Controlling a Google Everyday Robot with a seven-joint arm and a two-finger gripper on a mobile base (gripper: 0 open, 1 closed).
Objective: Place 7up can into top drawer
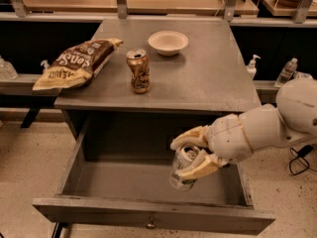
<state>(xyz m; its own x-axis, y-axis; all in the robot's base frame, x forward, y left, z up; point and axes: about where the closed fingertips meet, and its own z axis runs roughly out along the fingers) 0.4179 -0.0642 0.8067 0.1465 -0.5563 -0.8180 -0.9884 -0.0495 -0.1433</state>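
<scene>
Camera view: drawer pulled open in the lower half of the frame, knob at bottom centre of its front panel. Claw sits lower right of centre, over the right part of the drawer's inside, its fingers clamped on the 7up can, one finger above and one below. The can is tilted, silver top toward the upper right, inside the drawer opening; cannot tell if it touches the drawer floor. White arm enters from the right edge. On the table above: gold can upright at centre, bowl behind it, chip bag hanging off the left edge.
</scene>
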